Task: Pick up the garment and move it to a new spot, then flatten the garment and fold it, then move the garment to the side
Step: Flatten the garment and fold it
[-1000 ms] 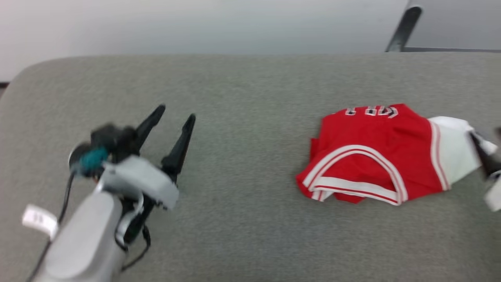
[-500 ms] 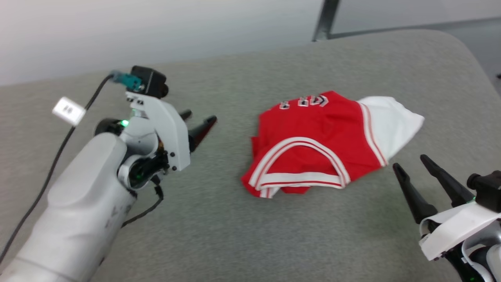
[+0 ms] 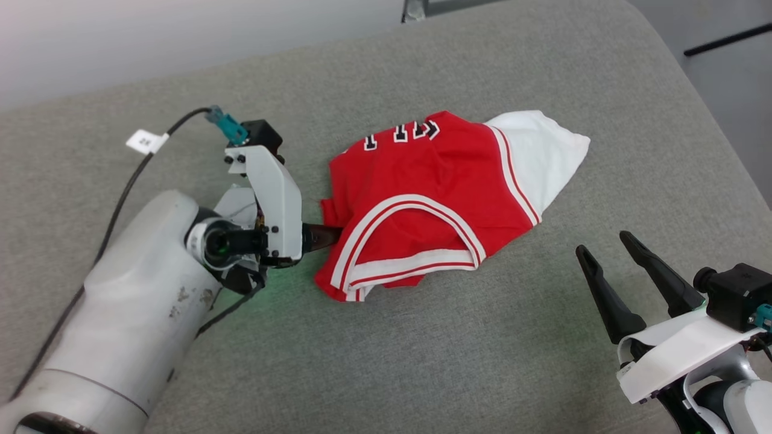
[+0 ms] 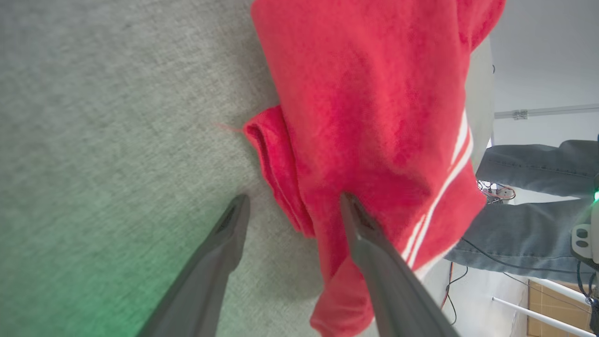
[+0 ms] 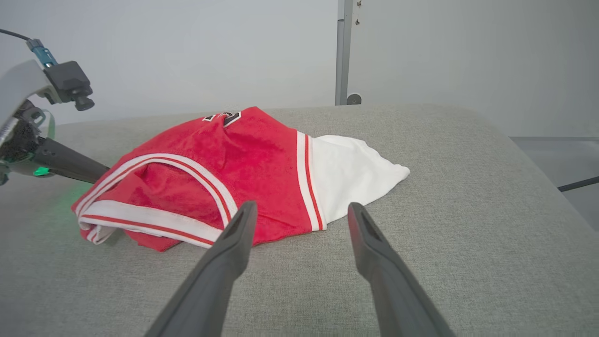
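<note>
The garment (image 3: 422, 181) lay crumpled on the grey table (image 3: 422, 361). The left end effector (image 4: 295, 199) sat at the garment's left edge, fingers spread, with a red fold between them, unclamped. The right end effector (image 3: 604, 244) hovered open near the garment's right side, not touching it.

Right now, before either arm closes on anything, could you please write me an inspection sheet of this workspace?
Surface: grey fabric-covered table.
Job's things: garment, crumpled on the table, red body with one white sleeve spread out to the side.
Clutter: nothing seen.
Grippers: left tool open, its fingers astride a red fold at the garment's edge; right tool open, apart from the garment.
Cables: black cable with a white tag, running along the left arm.
Surroundings: pale wall, metal post, a person's legs in jeans beyond the table.
</note>
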Motion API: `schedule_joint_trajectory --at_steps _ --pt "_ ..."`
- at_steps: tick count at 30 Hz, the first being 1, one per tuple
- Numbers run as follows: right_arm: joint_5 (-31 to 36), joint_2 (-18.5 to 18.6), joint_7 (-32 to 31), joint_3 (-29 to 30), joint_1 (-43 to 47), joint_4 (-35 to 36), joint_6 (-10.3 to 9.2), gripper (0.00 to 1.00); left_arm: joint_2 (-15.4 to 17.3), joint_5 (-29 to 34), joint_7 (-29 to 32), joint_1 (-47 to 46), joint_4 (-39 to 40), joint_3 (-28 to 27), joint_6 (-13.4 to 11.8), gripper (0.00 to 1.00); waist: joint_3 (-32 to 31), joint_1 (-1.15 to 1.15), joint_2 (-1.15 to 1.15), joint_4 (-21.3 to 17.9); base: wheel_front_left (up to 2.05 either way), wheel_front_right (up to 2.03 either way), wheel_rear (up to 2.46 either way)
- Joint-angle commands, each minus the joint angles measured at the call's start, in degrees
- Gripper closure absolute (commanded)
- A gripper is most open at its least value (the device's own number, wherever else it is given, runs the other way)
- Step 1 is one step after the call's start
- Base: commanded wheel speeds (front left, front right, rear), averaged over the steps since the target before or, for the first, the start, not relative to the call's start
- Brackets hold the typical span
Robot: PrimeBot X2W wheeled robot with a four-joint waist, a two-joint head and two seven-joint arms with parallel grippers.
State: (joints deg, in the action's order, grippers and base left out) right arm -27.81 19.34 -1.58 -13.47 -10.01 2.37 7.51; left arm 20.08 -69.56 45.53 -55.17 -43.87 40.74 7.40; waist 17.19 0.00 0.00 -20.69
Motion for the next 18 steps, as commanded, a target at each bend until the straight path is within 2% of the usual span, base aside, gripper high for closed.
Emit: schedule_joint_trajectory --at_steps 1,6,14,15,17,18 --pt "-0.07 -0.41 -0.08 -0.01 0.46 0.32 -0.04 0.0 0.17 -0.26 0.48 -0.15 -0.19 0.32 0.14 0.0 1.07 0.0 0.0 -0.88 0.0 0.0 0.0" --pt "-0.18 -0.98 -0.02 -0.13 -0.11 0.51 -0.04 0.0 -0.98 -1.61 1.03 0.03 -0.55 1.15 0.06 0.0 1.95 0.0 0.0 -1.0 0.0 0.0 0.0" --pt "-0.37 -1.14 0.42 -1.66 -1.77 0.06 -0.05 0.0 -2.47 0.22 -2.09 -0.43 -5.28 3.22 -0.05 0.0 3.14 0.0 0.0 -1.8 0.0 0.0 0.0" --pt "-0.44 -1.1 0.46 -1.81 -1.97 0.06 -0.04 0.0 -2.63 0.26 -2.26 -0.48 -5.72 3.45 -0.05 0.16 3.22 0.0 0.0 -1.91 0.0 0.0 0.0" --pt "-0.48 -1.03 0.49 -1.93 -2.23 0.03 -0.05 0.0 -3.13 -0.11 -2.68 -0.37 -6.11 3.74 -0.05 0.61 3.28 0.0 0.0 -2.02 0.0 0.0 0.0" --pt "-0.5 -0.96 0.5 -1.89 -2.25 0.01 -0.04 0.0 -3.47 -0.41 -2.77 -0.34 -5.88 3.91 -0.04 1.0 3.26 0.0 0.0 -2.02 0.0 0.0 0.0"
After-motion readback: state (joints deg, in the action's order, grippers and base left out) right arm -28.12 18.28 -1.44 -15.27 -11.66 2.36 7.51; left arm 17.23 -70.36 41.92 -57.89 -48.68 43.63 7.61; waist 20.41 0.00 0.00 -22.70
